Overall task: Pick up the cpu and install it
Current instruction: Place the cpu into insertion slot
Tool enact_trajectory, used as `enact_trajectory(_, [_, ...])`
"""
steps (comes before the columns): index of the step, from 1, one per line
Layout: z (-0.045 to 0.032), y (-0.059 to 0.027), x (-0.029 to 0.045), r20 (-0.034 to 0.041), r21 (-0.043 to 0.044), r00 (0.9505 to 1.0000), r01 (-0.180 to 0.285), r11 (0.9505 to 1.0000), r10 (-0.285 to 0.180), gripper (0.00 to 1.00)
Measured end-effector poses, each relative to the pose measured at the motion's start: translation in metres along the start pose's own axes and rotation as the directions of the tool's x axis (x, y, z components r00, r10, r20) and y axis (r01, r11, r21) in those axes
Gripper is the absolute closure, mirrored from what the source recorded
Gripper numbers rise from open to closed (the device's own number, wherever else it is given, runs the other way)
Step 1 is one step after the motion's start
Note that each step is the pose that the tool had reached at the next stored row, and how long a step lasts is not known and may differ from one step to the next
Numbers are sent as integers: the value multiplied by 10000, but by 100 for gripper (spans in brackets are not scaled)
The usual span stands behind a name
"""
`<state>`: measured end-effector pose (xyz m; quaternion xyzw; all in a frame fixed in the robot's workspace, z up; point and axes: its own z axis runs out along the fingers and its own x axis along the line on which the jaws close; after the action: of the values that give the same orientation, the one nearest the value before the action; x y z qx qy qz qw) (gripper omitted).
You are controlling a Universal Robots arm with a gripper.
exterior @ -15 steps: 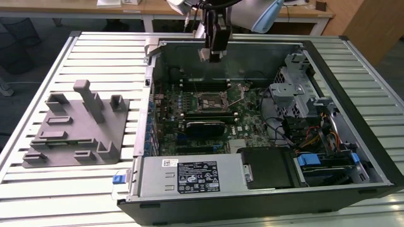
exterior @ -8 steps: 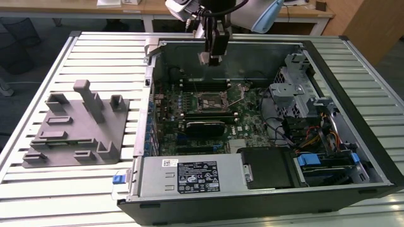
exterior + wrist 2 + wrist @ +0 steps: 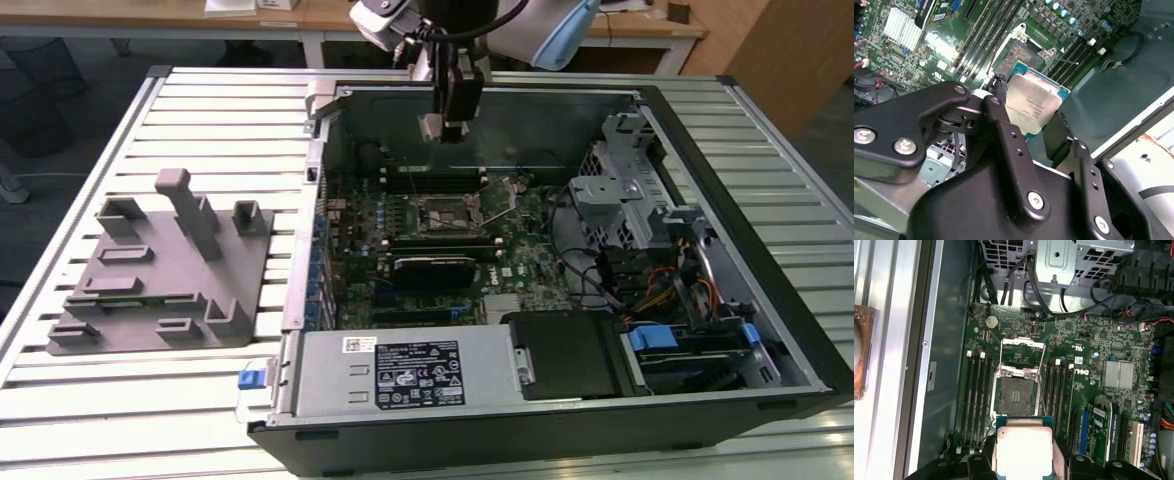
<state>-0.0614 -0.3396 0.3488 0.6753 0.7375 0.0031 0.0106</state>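
The gripper (image 3: 1030, 116) holds the cpu (image 3: 1035, 102) with its jaws narrowed onto it, black fingers (image 3: 1004, 130) pressing opposite edges. The cpu hangs flat inside the open computer case (image 3: 547, 125), above the motherboard (image 3: 1094, 390) and near the open socket (image 3: 1015, 396), clear of it.

The computer case (image 3: 765, 250) lies open on the table (image 3: 200, 110), taking its middle and the exterior view's right side; the tray (image 3: 147, 290) sits beside it near the exterior view's left edge. In the case the motherboard (image 3: 534, 260) lies flat, the socket (image 3: 447, 213) near its middle. The cpu (image 3: 1021, 452), clamped in the gripper (image 3: 445, 128), hangs above the board beside the socket.
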Motion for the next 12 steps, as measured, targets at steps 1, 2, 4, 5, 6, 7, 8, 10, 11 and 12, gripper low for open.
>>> enact_trajectory(1, [1, 0, 0, 1, 0, 10000, 0, 10000, 0, 47])
enact_trajectory(2, [3, 0, 0, 0, 0, 10000, 0, 10000, 0, 47])
enact_trajectory(4, [9, 0, 0, 0, 0, 10000, 0, 10000, 0, 47])
enact_trajectory(5, [14, 0, 0, 0, 0, 10000, 0, 10000, 0, 47])
enact_trajectory(6, [19, 0, 0, 0, 0, 10000, 1, 10000, -1, 47])
enact_trajectory(7, [24, 0, 0, 0, 0, 10000, 1, 10000, -1, 47])
enact_trajectory(8, [30, -1, 0, 0, 0, 10000, 0, 10000, 0, 47])
enact_trajectory(10, [43, -1, 0, 1, 0, 10000, 0, 10000, 0, 47])
enact_trajectory(11, [48, -1, 1, 1, 1, 10000, 0, 10000, 0, 47])
enact_trajectory(12, [51, -1, 1, 1, 1, 10000, 0, 10000, 0, 47])
